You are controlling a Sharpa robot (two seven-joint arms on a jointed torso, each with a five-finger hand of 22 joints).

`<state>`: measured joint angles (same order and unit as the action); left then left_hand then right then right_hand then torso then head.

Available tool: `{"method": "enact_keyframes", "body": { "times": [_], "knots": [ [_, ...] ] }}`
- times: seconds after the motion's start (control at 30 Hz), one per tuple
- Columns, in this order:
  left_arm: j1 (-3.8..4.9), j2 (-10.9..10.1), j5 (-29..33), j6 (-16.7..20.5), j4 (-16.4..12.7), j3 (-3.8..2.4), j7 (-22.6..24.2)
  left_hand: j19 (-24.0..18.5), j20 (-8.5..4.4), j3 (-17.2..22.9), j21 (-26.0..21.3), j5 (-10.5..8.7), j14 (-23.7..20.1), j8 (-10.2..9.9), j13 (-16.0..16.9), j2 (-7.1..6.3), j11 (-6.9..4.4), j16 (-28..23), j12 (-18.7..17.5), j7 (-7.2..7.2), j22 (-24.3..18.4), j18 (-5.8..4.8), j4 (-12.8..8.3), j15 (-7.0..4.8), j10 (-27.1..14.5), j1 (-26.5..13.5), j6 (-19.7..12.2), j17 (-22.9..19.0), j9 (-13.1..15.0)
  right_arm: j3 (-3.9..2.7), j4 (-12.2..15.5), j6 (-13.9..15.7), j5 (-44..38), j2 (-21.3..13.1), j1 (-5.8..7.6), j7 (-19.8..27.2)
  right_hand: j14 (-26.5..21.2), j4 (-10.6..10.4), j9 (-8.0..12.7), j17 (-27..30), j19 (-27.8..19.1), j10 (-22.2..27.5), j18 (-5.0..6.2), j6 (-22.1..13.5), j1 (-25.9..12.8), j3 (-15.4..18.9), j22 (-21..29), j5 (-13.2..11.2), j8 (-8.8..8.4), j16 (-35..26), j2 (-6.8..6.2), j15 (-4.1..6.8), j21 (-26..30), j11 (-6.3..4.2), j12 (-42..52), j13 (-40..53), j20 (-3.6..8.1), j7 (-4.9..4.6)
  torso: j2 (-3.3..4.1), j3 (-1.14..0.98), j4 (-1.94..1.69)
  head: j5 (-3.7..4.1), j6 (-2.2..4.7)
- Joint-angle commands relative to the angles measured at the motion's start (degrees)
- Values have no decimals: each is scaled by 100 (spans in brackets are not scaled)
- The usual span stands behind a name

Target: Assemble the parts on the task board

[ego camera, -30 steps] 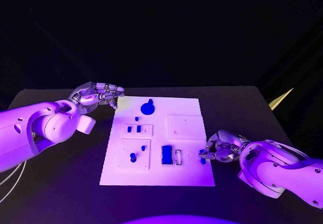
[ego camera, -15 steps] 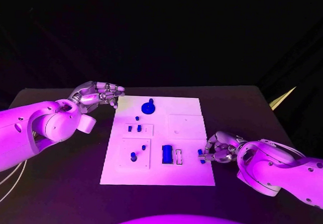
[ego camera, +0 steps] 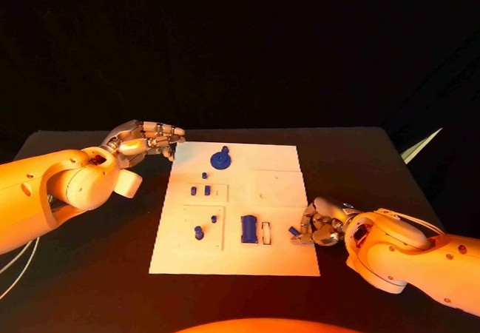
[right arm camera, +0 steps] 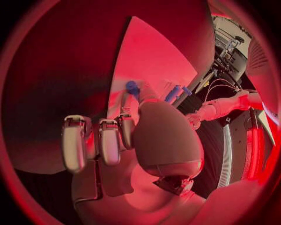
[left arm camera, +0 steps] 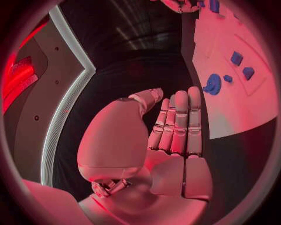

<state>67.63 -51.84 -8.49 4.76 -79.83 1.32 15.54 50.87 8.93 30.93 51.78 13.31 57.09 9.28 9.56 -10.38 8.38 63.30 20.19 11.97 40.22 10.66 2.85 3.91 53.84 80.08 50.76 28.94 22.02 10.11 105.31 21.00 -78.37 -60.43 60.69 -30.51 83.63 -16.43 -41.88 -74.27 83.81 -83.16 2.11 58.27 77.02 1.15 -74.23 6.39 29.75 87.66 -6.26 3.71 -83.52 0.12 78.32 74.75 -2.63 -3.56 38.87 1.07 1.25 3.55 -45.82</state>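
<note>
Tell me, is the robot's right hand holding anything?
Yes. The right hand pinches a small blue part at the task board's right edge.

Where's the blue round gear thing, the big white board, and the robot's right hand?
blue gear (ego camera: 220,161), head view, middle of its disc.
task board (ego camera: 236,264), head view, bare near part.
right hand (ego camera: 321,223), head view, middle of the hand.

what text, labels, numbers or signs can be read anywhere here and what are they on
None: no frame shows a readable word, number, brand or sign.
Task board: plain white, no print that can be made out.
Blue parts, such as the gear-shaped part: no markings to be seen.
Left hand and right hand: bare silver, no labels.
Black table: no text.
</note>
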Motion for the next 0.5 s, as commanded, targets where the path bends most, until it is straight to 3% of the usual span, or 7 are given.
{"method": "enact_keyframes", "body": {
  "times": [0.03, 0.17, 0.23, 0.3, 0.4, 0.43, 0.5],
  "knots": [
    [3, -1, 6, -15, -19, -4, 5, 7, 45, 32, -99, 64, -44, -112, 88, 94, 3, -54, 65, 12, -66, -9, 67, 12, -95, -73, -32, -53, -59, 36, -17, -25, -35, 23, -58, -38, 559, 55, 838, -1219, 481, -59, -94, -171, 330, -362, -1421, 139, -559, 49, 106, 49, -28, -64, -47, 733, 74, -21, 2, 1, 7, -8, 7],
    [3, -1, 6, -18, -22, -4, 5, 7, 45, 32, -99, 64, -44, -112, 88, 94, 3, -54, 65, 12, -66, -9, 67, 12, -95, -73, -32, -53, -59, 36, -6, -7, -61, 39, -62, -55, 559, 37, 875, -1221, 481, -52, -94, -146, 446, -600, -1421, 435, -599, 49, 0, 55, -29, -70, -60, 731, 81, -16, 2, -1, 5, -7, 4],
    [3, -3, 6, -17, -23, -4, 3, 7, 45, 32, -99, 64, -44, -112, 88, 94, 3, -54, 65, 12, -66, -9, 67, 12, -95, -73, -32, -53, -59, 36, 2, 7, -69, 41, -63, -64, 560, 26, 903, -1224, 481, -48, -93, -119, 516, -862, -1421, 705, -628, 49, -84, 61, -26, -75, -68, 732, 90, -11, 1, -2, 3, -6, 3],
    [3, -5, 6, -15, -24, -4, 2, 7, 45, 32, -99, 64, -44, -112, 88, 94, 3, -54, 65, 12, -66, -9, 67, 12, -95, -73, -32, -53, -59, 36, 14, 27, -73, 40, -64, -70, 560, 32, 913, -1223, 482, -48, -94, -109, 554, -1006, -1421, 766, -639, 48, -127, 64, -29, -80, -69, 734, 91, -7, 0, 0, 2, -5, 1],
    [3, -7, 6, -11, -23, -4, -1, 7, 45, 32, -99, 64, -44, -112, 88, 94, 3, -54, 65, 12, -66, -9, 67, 12, -95, -73, -32, -53, -59, 35, 58, 85, -34, 29, -63, -70, 559, 86, 933, -1221, 481, -40, -93, -75, 651, -1639, -1420, 857, -660, 46, -279, 71, -24, -88, -84, 733, 101, -3, -1, 1, 2, -9, 3],
    [3, -7, 6, -10, -23, -4, -2, 7, 45, 32, -99, 64, -44, -112, 88, 94, 3, -54, 65, 12, -66, -9, 67, 12, -95, -73, -32, -53, -59, 35, 79, 112, -8, 23, -62, -64, 560, 146, 924, -1225, 482, -40, -94, -68, 666, -1939, -1422, 997, -652, 47, -337, 73, -30, -89, -84, 737, 105, -5, -2, 1, 2, -10, 0],
    [3, -8, 6, -10, -23, -4, -3, 7, 45, 32, -99, 64, -44, -112, 88, 94, 3, -54, 65, 12, -66, -9, 67, 12, -95, -73, -32, -53, -59, 34, 114, 153, 44, 15, -59, -51, 560, 205, 901, -1226, 484, -46, -95, -69, 610, -2213, -1423, 1100, -632, 48, -396, 72, -35, -89, -80, 742, 105, -4, -2, 1, 3, -10, -2]
  ]
}}
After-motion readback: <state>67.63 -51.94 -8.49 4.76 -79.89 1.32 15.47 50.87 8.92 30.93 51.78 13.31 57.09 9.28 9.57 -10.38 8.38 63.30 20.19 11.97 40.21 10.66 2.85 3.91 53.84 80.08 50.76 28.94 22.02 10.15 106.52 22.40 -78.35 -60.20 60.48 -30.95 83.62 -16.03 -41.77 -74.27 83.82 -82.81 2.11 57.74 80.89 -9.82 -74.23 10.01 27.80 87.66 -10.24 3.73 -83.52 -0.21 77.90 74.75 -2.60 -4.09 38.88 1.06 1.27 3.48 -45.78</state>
